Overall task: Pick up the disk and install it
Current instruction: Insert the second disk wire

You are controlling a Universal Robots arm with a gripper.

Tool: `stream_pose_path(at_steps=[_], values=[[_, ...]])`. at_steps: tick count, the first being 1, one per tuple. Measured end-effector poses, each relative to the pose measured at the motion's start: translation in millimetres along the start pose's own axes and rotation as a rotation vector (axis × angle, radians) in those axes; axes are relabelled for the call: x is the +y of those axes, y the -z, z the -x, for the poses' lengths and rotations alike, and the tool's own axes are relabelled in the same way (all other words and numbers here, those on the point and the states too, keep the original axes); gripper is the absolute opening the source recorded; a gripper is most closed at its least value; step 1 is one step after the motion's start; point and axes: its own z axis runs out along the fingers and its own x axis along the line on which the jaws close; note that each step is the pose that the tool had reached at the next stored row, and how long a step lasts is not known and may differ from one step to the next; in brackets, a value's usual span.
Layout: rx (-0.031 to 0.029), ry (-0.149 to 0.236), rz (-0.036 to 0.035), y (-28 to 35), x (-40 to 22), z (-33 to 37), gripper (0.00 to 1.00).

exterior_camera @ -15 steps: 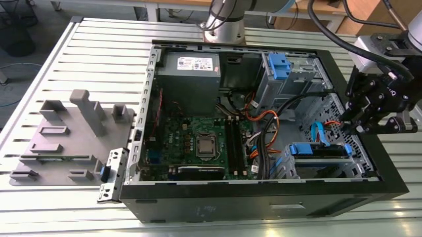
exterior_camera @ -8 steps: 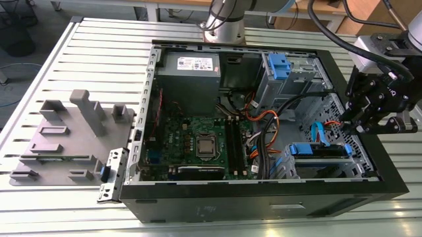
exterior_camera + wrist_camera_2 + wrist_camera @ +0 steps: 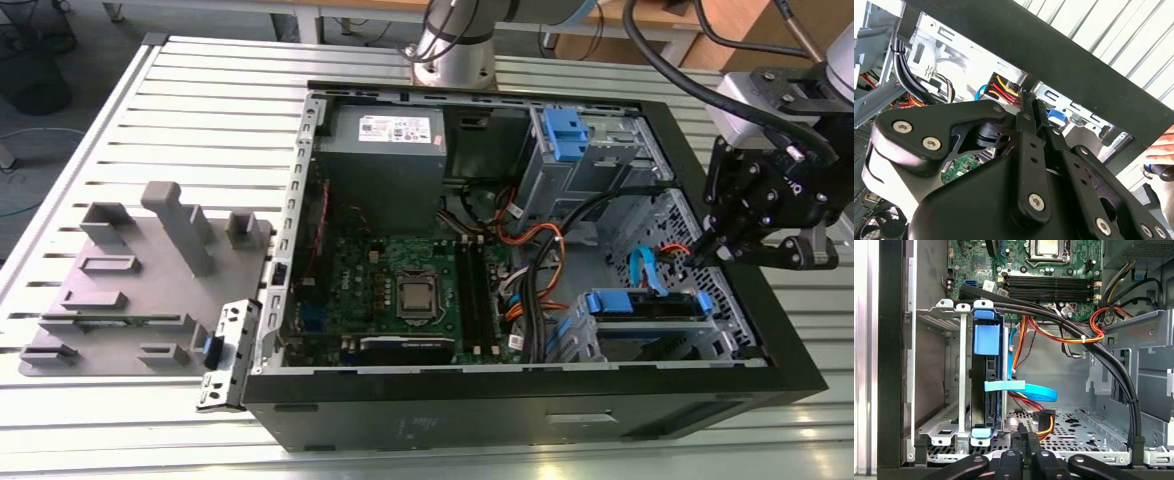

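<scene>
The disk stands on edge in the lower drive cage of the open computer case, with its blue plastic rail and tab facing up. In the exterior view the disk's blue rail lies in the cage at the case's near right corner. My gripper hangs above the case's right wall, just right of that cage and apart from the disk. Its black fingers are pressed together and shut on nothing, also seen in the second wrist view.
Black and orange cables and a blue flat cable run beside the cage. The motherboard, a grey power-supply box and an upper bay with a blue latch sit inside the case. A grey fixture stands at the exterior view's left. A hand is nearby.
</scene>
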Motion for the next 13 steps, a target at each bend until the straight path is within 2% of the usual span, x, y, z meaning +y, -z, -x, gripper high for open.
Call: stream_pose_path(at_steps=[6, 10, 13], values=[[-0.0003, 0.0, -0.0002, -0.2, 0.5, 0.0, 0.16], [-0.0001, 0.0, -0.0019, 0.0, 7.3, 0.1, 0.16], [-0.0001, 0.0, -0.0027, 0.0, 9.5, -0.6, 0.16]])
